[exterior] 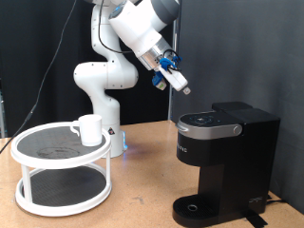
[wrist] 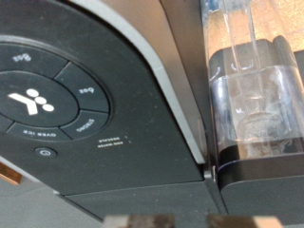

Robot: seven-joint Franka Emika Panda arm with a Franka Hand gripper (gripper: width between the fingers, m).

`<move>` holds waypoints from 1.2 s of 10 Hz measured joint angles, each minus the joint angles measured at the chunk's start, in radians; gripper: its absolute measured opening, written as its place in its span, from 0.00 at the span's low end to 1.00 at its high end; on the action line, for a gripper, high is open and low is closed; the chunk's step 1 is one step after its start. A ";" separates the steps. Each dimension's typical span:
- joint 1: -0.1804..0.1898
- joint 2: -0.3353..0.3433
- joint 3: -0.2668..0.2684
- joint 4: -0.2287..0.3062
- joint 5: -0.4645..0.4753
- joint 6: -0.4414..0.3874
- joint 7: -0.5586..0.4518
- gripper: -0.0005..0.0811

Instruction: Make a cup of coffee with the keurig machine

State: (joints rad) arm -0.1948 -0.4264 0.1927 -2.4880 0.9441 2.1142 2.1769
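The keurig machine (exterior: pixel 223 161) stands at the exterior view's right, matte black, with its lid down and its round drip base (exterior: pixel 195 207) bare. My gripper (exterior: pixel 180 87) hangs in the air just above and to the left of its lid, pointing down at it. In the wrist view the black button panel (wrist: pixel 57 95) fills the picture, with the clear water tank (wrist: pixel 252 85) beside it. Only my blurred fingertips (wrist: pixel 123 221) show at the picture's edge, apart and with nothing between them. The white cup (exterior: pixel 90 129) stands on a rack at the exterior view's left.
The cup's rack is a white two-tier round stand (exterior: pixel 62 176) with dark mesh shelves, on the wooden table (exterior: pixel 142 204). My arm's white base (exterior: pixel 104 95) stands behind it. A black curtain hangs at the back.
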 joint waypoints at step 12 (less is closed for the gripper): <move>-0.013 -0.268 -0.091 -0.258 0.086 -0.038 0.097 0.01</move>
State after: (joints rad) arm -0.2082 -0.6945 0.1016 -2.7458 1.0303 2.0765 2.2739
